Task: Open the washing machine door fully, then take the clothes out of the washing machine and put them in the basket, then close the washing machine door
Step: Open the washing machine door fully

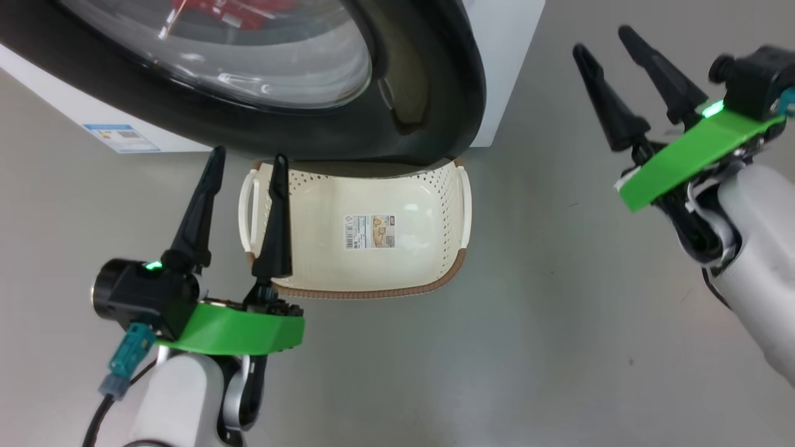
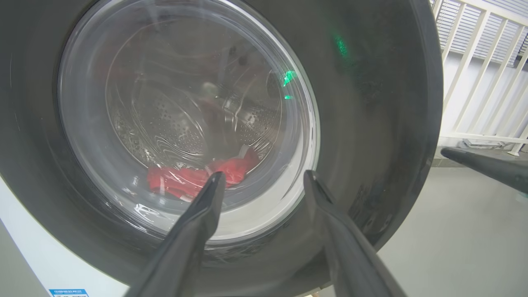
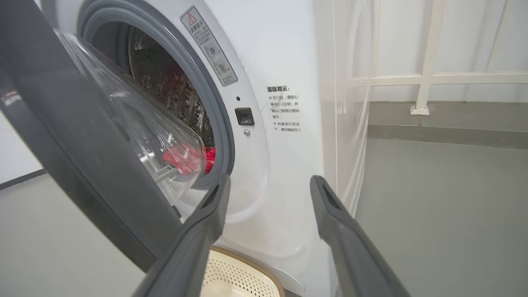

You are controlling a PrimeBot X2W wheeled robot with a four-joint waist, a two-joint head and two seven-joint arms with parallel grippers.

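Grey floor with washer and basket
The smooth grey floor (image 1: 559, 310) carries the white washing machine (image 1: 506, 62) at the far side; just in front of its base sits the cream basket (image 1: 372, 293), brown-rimmed, a sticker (image 1: 369, 231) showing on its bottom

The washing machine door (image 1: 435, 93) is rimmed in glossy black plastic, and its window (image 1: 248, 62) is seen as clear, smooth glass. The washing machine (image 3: 284, 53) is cased in smooth white panelling, with a matt grey rubber ring (image 3: 220, 111) and a perforated shiny metal drum (image 2: 173, 132). The clothes (image 2: 181, 181) are of soft red cloth. The basket (image 1: 422, 205) is moulded in perforated cream plastic with a brown woven-look rim (image 1: 372, 292); a paper sticker (image 1: 369, 231) is stuck inside. The floor (image 1: 528, 323) is finished smooth and matt grey.
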